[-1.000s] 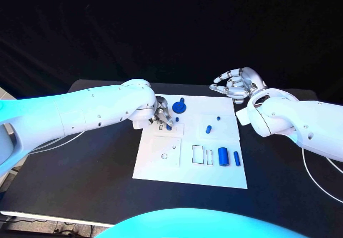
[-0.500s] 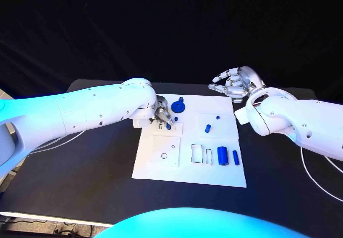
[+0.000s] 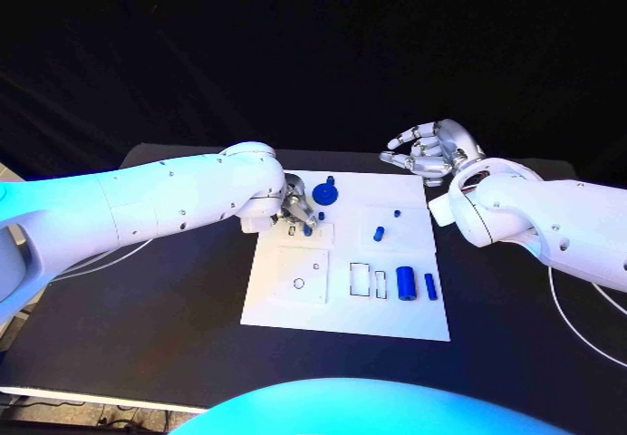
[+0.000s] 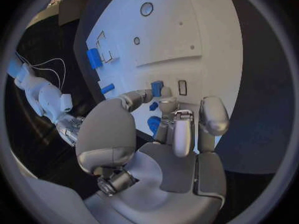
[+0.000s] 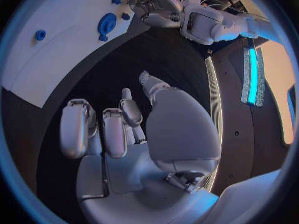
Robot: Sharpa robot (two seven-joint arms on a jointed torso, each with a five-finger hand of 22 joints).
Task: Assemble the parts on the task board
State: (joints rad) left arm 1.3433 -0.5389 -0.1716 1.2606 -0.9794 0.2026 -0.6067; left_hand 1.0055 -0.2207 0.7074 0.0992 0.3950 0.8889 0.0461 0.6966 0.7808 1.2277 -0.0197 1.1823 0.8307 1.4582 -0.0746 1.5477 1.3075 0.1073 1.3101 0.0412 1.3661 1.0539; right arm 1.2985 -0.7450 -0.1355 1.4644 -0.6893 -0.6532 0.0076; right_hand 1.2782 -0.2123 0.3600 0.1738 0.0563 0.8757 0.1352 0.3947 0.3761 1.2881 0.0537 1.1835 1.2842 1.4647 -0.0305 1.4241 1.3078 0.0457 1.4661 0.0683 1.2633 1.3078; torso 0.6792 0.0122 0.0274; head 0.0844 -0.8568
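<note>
The white task board [image 3: 294,306] lies in the middle of the black table. My left hand [image 3: 295,209] hangs over its far left part and pinches a small blue part [image 4: 157,88] between thumb and finger, close above the board beside a small rectangular slot [image 4: 182,87]. A round blue part [image 3: 325,193] lies just beyond that hand. Two small blue pegs [image 3: 381,234] stand mid-board. A blue cylinder [image 3: 407,284] and a thin blue peg [image 3: 430,286] lie near the right edge. My right hand [image 3: 431,152] is raised past the board's far right corner, fingers apart, holding nothing.
Outlined recesses [image 3: 358,279] and a round hole [image 3: 299,284] mark the board's near half. Bare black table [image 3: 157,308] runs on both sides of the board. White cables [image 3: 575,326] trail over the table at the right.
</note>
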